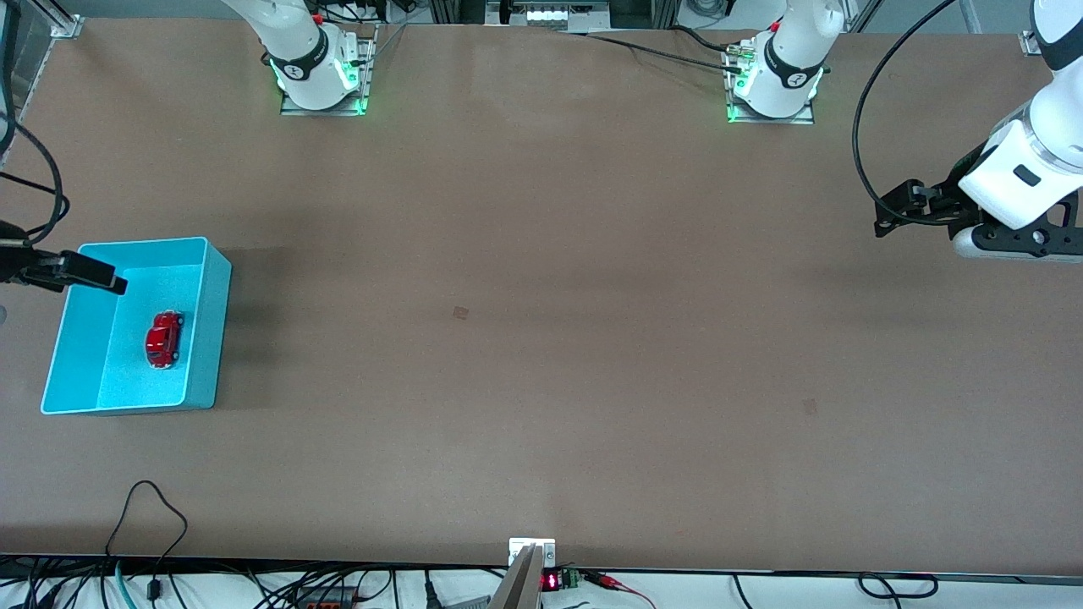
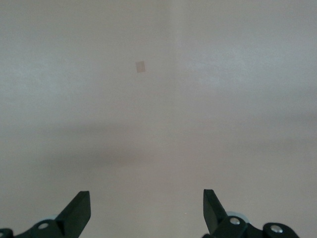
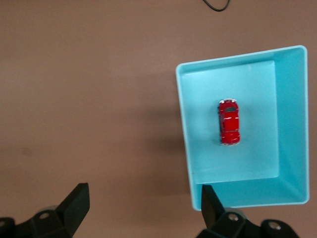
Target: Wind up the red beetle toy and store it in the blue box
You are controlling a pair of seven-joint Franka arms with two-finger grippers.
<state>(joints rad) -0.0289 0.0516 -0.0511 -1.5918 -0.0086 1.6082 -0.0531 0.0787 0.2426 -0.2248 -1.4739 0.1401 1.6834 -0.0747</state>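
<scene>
The red beetle toy (image 1: pixel 163 339) lies on the floor of the blue box (image 1: pixel 216 279) at the right arm's end of the table. It also shows in the right wrist view (image 3: pixel 229 122), inside the blue box (image 3: pixel 184 119). My right gripper (image 1: pixel 114 283) hangs open and empty above the box's rim, at the corner farther from the front camera. In its own view the right gripper (image 3: pixel 143 191) is over bare table beside the box. My left gripper (image 1: pixel 884 216) is open and empty, waiting in the air over the left arm's end of the table; its own view (image 2: pixel 147 198) shows only bare table.
Two small tape marks sit on the brown table, one near the middle (image 1: pixel 460 312) and one toward the left arm's end (image 1: pixel 810 407). Cables hang along the table edge nearest the front camera (image 1: pixel 144 507).
</scene>
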